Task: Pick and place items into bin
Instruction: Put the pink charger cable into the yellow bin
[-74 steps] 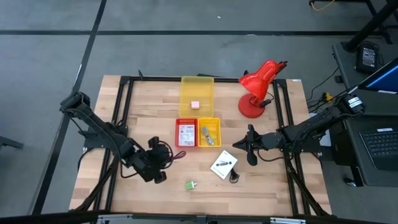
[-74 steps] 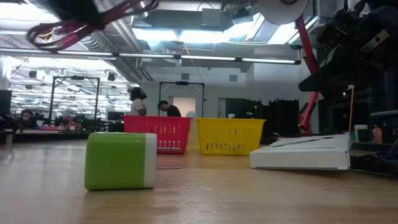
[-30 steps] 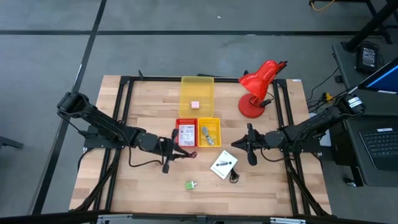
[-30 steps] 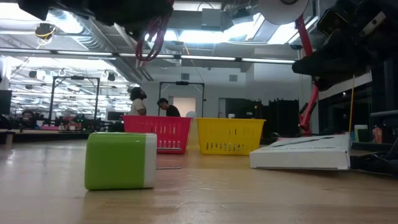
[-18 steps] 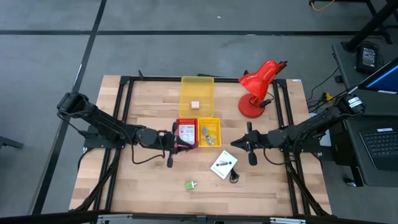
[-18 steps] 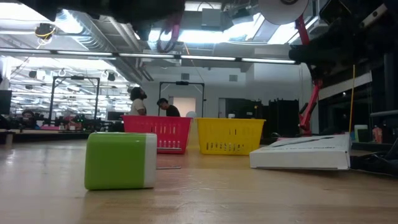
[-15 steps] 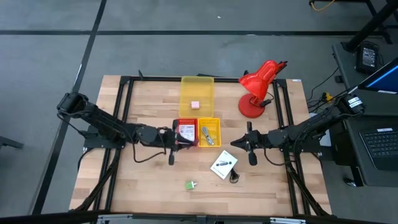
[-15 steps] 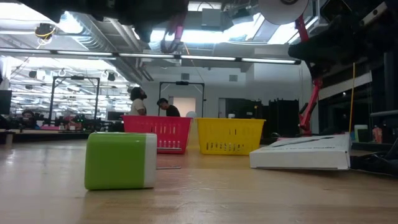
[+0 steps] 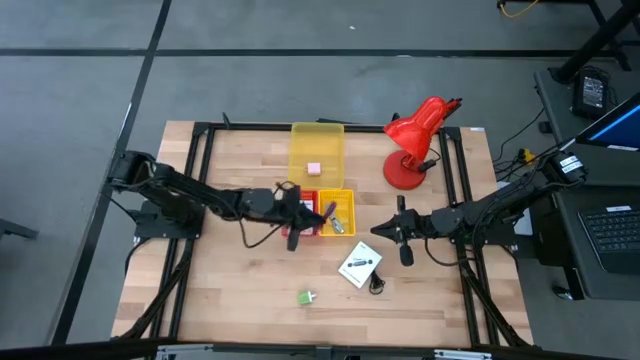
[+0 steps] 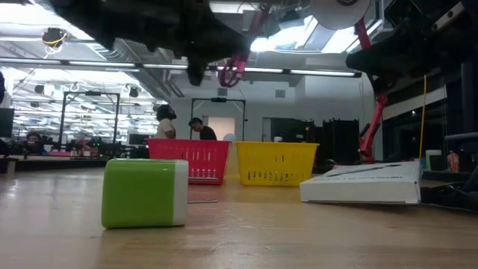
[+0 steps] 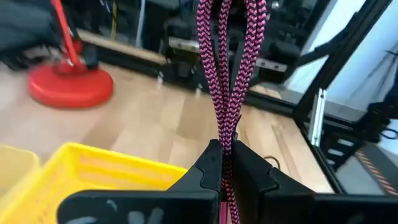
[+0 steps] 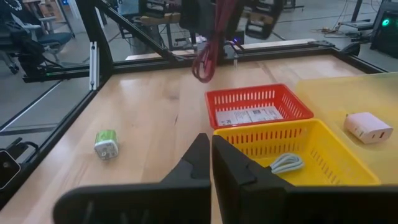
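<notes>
Left hand (image 9: 300,218) pinching braided cable (image 11: 225,74), above red basket (image 9: 301,215)

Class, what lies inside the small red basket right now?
The red basket holds a white printed packet lying flat. Anything beneath the packet is covered.

This was a robotics lab or workshop — a wooden bench (image 9: 240,290) framed by black metal rails (image 9: 200,180) on a grey concrete floor (image 9: 80,80), a laptop (image 9: 612,232) beyond its right edge, and long ceiling lights (image 10: 224,69) over more workstations and two people (image 10: 179,123) behind.
</notes>
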